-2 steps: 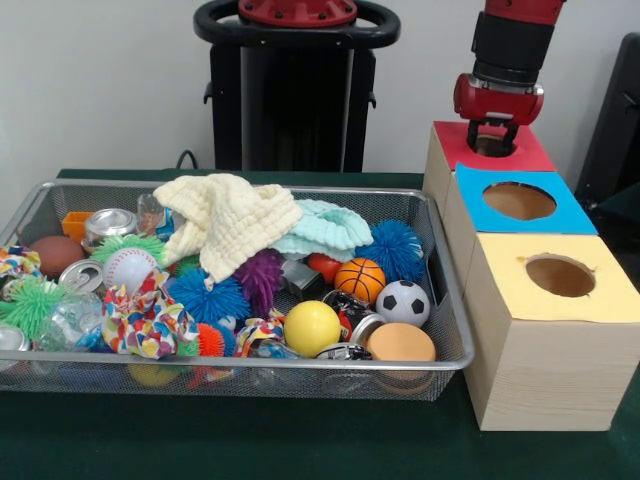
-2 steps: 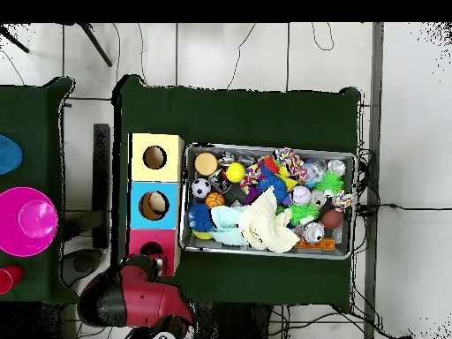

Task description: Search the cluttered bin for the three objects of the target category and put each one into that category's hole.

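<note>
Over the red-topped hole of the wooden sorting box (image 1: 492,146) my gripper (image 1: 492,133) hangs with its dark fingertips at the opening's rim; they look slightly parted with nothing visible between them, but I cannot tell for certain, since the hole's shadow sits right behind them. Beside that box stand the blue-topped box (image 1: 518,201) and the yellow-topped box (image 1: 560,276), in a row against the short side of the silver wire-mesh bin (image 1: 440,290). Target category is not identifiable from these views. Candidates in the bin: small orange basketball (image 1: 360,279), black-and-white soccer ball (image 1: 403,302), plain yellow ball (image 1: 311,327), white baseball (image 1: 129,267), blue spiky rubber ball (image 1: 396,249), metal cans, and a cream knitted cloth (image 1: 228,220) covering the middle. From the gripper, all of it lies off to the side, toward the bin's interior; the round balls near the box side are closest. Overhead view shows the three holes in line and the arm's red body (image 2: 141,296) hiding part of the red box; front view alone shows the fingertips.
</note>
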Tool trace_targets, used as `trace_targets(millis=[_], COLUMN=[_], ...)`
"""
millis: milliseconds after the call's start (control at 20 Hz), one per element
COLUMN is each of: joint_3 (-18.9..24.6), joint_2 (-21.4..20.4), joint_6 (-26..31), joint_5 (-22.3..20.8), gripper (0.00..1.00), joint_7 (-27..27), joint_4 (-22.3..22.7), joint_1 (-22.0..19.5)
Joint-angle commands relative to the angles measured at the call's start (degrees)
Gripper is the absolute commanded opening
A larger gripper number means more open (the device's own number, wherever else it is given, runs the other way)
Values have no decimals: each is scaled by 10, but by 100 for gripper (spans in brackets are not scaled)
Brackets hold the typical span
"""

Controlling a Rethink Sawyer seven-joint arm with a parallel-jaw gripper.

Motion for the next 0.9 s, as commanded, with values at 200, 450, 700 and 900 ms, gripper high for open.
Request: trace_targets(millis=[200, 450, 700, 900], joint_3=[24, 22, -1, -19], joint_2=[16, 17, -1, -17], joint_6=[26, 30, 66, 109], joint_5=[14, 15, 20, 18], gripper=[0, 0, 0, 0], joint_7=[126, 125, 120, 114], joint_4=[-5, -8, -19, -34], joint_1=[-4, -1, 13, 20])
